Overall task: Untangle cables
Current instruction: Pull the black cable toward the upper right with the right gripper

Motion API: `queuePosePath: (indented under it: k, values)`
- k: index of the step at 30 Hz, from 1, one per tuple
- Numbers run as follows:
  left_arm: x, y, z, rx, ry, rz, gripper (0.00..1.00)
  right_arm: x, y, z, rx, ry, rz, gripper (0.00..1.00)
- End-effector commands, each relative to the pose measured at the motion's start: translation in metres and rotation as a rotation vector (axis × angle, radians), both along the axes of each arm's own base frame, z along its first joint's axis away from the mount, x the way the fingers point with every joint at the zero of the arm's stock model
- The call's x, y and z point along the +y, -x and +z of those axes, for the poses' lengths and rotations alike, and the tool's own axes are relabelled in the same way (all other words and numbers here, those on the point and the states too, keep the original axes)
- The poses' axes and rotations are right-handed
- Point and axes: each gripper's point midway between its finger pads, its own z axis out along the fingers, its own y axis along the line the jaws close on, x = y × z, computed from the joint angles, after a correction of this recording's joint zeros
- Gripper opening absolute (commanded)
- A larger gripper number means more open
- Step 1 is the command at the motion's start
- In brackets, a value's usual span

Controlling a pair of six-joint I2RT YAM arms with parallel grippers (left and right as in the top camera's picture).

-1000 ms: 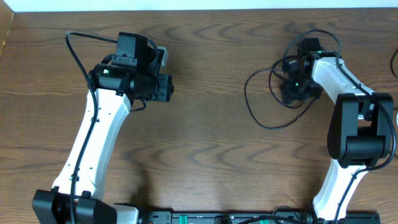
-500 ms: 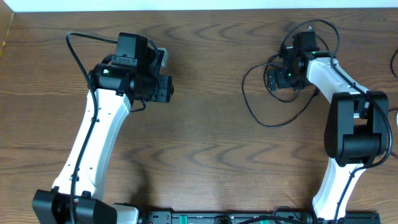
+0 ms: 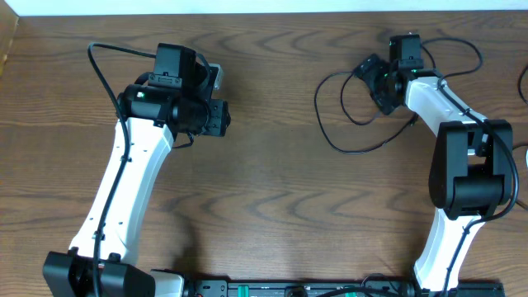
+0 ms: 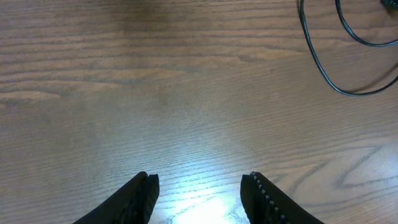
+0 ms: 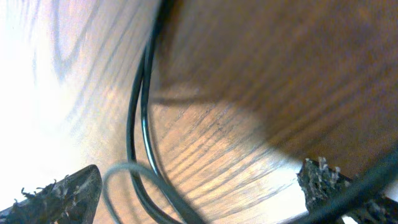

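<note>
Up toward the far edge of the table (image 3: 272,190) goes the right pincer (image 3: 375,78), its jaws now spread wide and gripping nothing. The left pincer (image 4: 200,186) has not stirred; its jaws are apart and empty. The black cables (image 3: 328,139) lie in loose loops on the right side, with strands running under the right pincer. They look light, limp and slippery, so one strand beside a crossing is probably the best hold.

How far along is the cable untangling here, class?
Done: nothing; the black cables lie in overlapping loops. In hand: the right gripper stands open over them, strands between its fingers. To do: gripping and pulling the loops apart; the left gripper hangs empty over the table.
</note>
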Motion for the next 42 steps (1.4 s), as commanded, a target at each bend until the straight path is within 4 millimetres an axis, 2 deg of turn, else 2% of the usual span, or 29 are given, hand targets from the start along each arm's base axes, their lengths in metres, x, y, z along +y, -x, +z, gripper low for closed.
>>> queuePosePath:
  k: [1, 3, 4, 5, 6, 7, 13, 17, 20, 21, 23, 24, 25, 29, 30, 32, 33, 37, 40, 42]
  values:
    - [0.003, 0.001, -0.003, 0.006, -0.018, -0.010, 0.49, 0.003, 0.009, -0.016, 0.103, -0.129, -0.218, 0.99]
    - [0.003, 0.001, -0.003, 0.005, -0.018, -0.010, 0.49, 0.001, 0.010, -0.017, 0.107, -0.117, -0.225, 0.99]
    - [0.003, 0.001, -0.003, 0.006, -0.018, -0.010, 0.49, -0.002, 0.013, -0.020, 0.121, -0.100, -0.234, 0.66]
    - [0.003, 0.001, -0.003, 0.006, -0.018, -0.010, 0.49, -0.003, 0.014, -0.020, 0.125, -0.096, -0.237, 0.47]
    - [0.003, 0.001, -0.003, 0.006, -0.018, -0.010, 0.49, -0.003, 0.014, -0.020, 0.125, -0.096, -0.237, 0.19]
    - [0.003, 0.001, -0.003, 0.007, -0.018, -0.010, 0.49, -0.003, 0.014, -0.020, 0.125, -0.096, -0.237, 0.01]
    - [0.004, 0.004, -0.005, 0.019, -0.020, -0.011, 0.49, -0.003, 0.011, -0.019, 0.104, -0.079, -0.202, 0.01]
    - [0.004, 0.007, -0.006, 0.031, -0.024, -0.014, 0.49, -0.001, -0.003, -0.006, 0.004, -0.035, -0.062, 0.01]
    - [0.005, 0.007, -0.006, 0.034, -0.024, -0.014, 0.49, -0.003, -0.010, 0.012, -0.047, -0.025, -0.007, 0.01]
    - [0.004, 0.007, -0.006, 0.034, -0.024, -0.014, 0.49, -0.008, -0.014, 0.033, -0.098, -0.008, 0.026, 0.01]
    - [0.005, 0.007, -0.006, 0.034, -0.024, -0.014, 0.49, -0.016, -0.018, 0.058, -0.159, 0.026, 0.057, 0.01]
    - [0.004, 0.007, -0.006, 0.034, -0.024, -0.014, 0.49, -0.027, -0.021, 0.088, -0.230, 0.073, 0.078, 0.01]
    - [0.004, 0.007, -0.006, 0.034, -0.024, -0.014, 0.49, -0.037, -0.021, 0.108, -0.277, 0.116, 0.087, 0.01]
    - [0.004, 0.007, -0.006, 0.034, -0.024, -0.013, 0.49, -0.077, -0.015, 0.173, -0.410, 0.306, 0.094, 0.01]
    - [0.004, 0.007, -0.006, 0.033, -0.024, -0.014, 0.49, -0.098, -0.008, 0.196, -0.440, 0.403, 0.076, 0.01]
    - [0.004, 0.007, -0.006, 0.033, -0.024, -0.013, 0.49, -0.131, 0.006, 0.224, -0.451, 0.542, 0.022, 0.01]
    - [0.004, 0.007, -0.006, 0.034, -0.024, -0.013, 0.49, -0.158, 0.021, 0.244, -0.438, 0.650, -0.046, 0.01]
    - [0.004, 0.007, -0.006, 0.034, -0.024, -0.013, 0.49, -0.234, 0.073, 0.283, -0.351, 0.870, -0.270, 0.01]
    - [0.005, 0.007, -0.006, 0.034, -0.024, -0.013, 0.49, -0.290, 0.118, 0.299, -0.268, 0.958, -0.447, 0.01]
    - [0.005, 0.008, -0.006, 0.034, -0.024, -0.013, 0.49, -0.325, 0.144, 0.301, -0.215, 0.986, -0.538, 0.01]
